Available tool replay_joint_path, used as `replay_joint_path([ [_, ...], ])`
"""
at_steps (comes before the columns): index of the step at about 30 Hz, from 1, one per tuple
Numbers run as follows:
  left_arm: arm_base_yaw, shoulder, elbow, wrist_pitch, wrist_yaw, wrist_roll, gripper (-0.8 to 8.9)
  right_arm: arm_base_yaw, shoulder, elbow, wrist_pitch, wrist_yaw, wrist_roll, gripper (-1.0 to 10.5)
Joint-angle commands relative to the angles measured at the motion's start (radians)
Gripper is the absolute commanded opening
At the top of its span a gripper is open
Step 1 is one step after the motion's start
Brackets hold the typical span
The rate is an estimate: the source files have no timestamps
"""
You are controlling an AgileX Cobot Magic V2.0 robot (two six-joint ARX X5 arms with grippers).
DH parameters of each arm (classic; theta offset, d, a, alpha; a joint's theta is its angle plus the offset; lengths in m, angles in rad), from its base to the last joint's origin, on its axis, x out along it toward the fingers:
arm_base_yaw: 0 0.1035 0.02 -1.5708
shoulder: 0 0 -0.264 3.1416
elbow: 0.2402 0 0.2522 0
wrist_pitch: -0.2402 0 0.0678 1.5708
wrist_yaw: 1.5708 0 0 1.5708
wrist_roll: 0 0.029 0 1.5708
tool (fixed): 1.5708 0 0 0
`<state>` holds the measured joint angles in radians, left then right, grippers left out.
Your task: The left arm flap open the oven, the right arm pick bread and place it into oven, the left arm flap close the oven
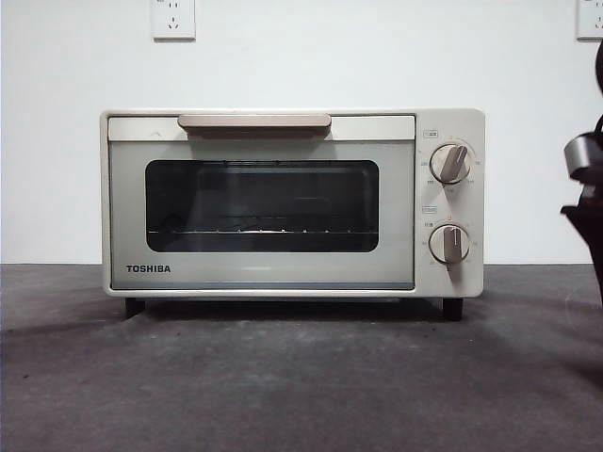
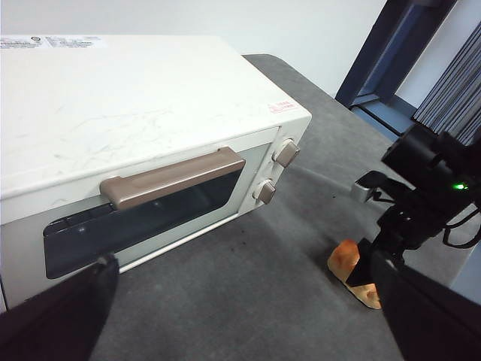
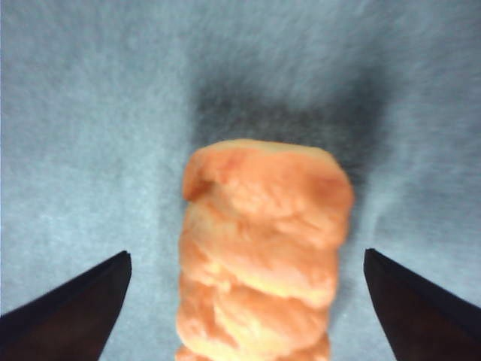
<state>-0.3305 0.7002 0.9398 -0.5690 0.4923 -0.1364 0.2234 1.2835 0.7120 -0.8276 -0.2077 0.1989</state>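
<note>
Bread (image 3: 259, 256) lies on the surface beside the closed oven (image 1: 292, 202), straight below the right end effector (image 3: 248, 301), long axis running between its wide-open, empty jaws

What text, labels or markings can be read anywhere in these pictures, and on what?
"TOSHIBA": on the oven door, lower corner.
Markings around the two knobs: too small to read.
Long label and small sticker on the oven's top: too blurred to read.
Nothing else legible.
</note>
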Motion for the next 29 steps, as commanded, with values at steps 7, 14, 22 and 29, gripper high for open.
replay_joint_path([
  [7, -0.005, 0.006, 0.019, 0.008, -0.003, 0.018, 5.63, 0.018, 0.074, 0.002, 0.019, 0.032, 0.002, 3.3],
  [14, -0.005, 0.006, 0.019, 0.007, -0.006, 0.017, 5.58, 0.018, 0.074, 0.013, 0.016, 0.024, -0.002, 1.5],
  [22, -0.005, 0.044, 0.032, -0.029, -0.006, 0.017, 5.25, 0.018, 0.007, 0.12, -0.092, -0.066, -0.001, 1.4],
  [29, -0.024, 0.161, 0.114, -0.076, -0.045, 0.05, 2.65, 0.018, -0.201, 0.135, -0.116, -0.183, -0.001, 1.4],
])
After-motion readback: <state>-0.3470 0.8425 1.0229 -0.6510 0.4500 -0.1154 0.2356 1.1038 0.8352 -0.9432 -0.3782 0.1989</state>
